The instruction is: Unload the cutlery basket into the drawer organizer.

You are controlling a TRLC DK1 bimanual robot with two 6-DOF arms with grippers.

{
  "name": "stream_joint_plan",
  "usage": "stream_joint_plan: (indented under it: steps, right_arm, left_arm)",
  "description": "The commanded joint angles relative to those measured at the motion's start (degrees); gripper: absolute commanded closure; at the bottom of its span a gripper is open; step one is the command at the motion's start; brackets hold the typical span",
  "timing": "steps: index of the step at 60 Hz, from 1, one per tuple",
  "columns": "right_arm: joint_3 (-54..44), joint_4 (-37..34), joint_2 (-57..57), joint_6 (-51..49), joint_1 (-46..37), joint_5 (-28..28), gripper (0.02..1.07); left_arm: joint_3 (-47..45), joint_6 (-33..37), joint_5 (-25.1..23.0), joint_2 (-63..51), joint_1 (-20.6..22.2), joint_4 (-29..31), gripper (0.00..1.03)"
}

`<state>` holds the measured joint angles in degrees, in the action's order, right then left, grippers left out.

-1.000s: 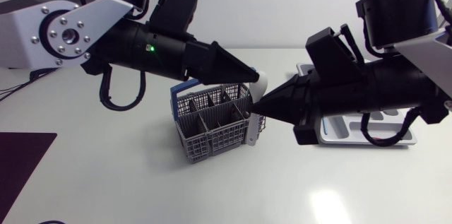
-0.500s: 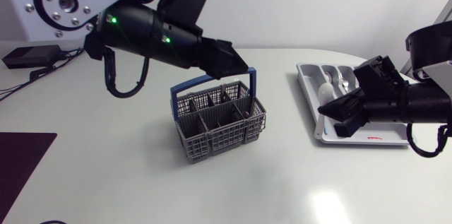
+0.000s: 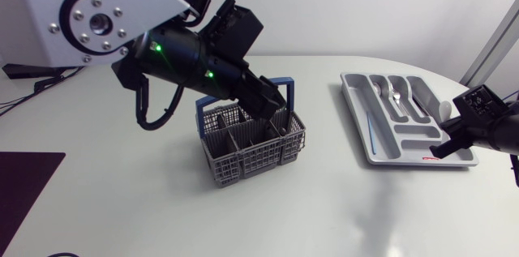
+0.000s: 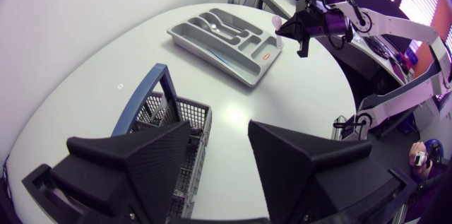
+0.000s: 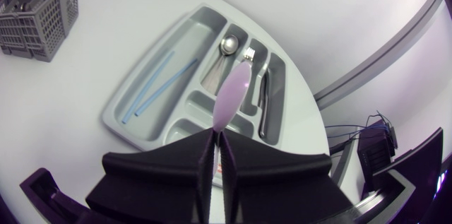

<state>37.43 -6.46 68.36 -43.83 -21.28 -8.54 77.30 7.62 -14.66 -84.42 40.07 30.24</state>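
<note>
Holds the left end effector (image 4: 220, 128) spread just above the blue-handled basket (image 3: 251, 139) at mid-bench (image 3: 162, 208), with the handle beside one finger. Pinches a pale spoon (image 5: 232, 93) by its stem in the right end effector (image 5: 217, 133), over the organizer (image 3: 353, 111) and well apart from the basket. Shows two blue straws (image 5: 159, 83), a metal spoon (image 5: 227, 44) and a fork (image 5: 247, 56) lying in the compartments below.

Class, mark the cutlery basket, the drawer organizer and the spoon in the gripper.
cutlery basket (image 3: 247, 160), head view, front mesh wall
drawer organizer (image 5: 200, 104), right wrist view, empty small compartment
lilac spoon (image 5: 230, 99), right wrist view, bowl
</note>
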Motion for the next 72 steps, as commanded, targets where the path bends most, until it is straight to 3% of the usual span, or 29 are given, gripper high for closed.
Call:
stream_joint_plan:
  steps: [1,24,33,36,43,47,52,58,72]
  right_arm:
    - [-2.2,3.6,3.5,-3.1,-1.9,1.2,1.01]
    - [-2.9,24.4,22.3,-7.8,-4.6,11.2,1.01]
    - [-4.7,25.6,24.4,-9.1,-3.8,12.7,0.99]
    - [-5.9,26.4,24.4,-9.4,-3.2,12.9,0.92]
    - [-7.6,26.8,22.9,-9.6,-2.6,13.5,0.57]
    - [-8.4,26.1,20.1,-9.7,-2.5,13.8,0.34]
    - [-8.3,22.8,16.5,-9.4,-2.2,14.1,0.2]
    - [-7.2,17.5,11.5,-8.4,-1.5,14.0,0.18]
    - [0.2,-6.6,-2.2,2.4,9.3,11.1,0.18]
  left_arm:
    - [-2.0,1.2,0.2,0.8,-0.3,1.0,0.44]
    - [-4.8,1.2,1.0,3.4,-0.4,1.5,0.44]
    - [-6.3,1.3,1.1,4.6,-1.1,1.5,0.44]
    - [-6.7,1.3,1.1,4.9,-1.1,1.4,0.44]
    - [-7.8,1.3,1.1,5.5,-1.1,1.4,0.44]
    - [-8.4,1.4,1.1,5.9,-1.1,1.3,0.44]
    - [-9.2,1.6,1.2,6.7,-1.1,1.3,0.44]
    - [-10.1,2.0,1.3,7.8,-1.3,1.3,0.44]
    - [-13.4,3.3,1.6,10.6,-1.1,1.4,0.44]
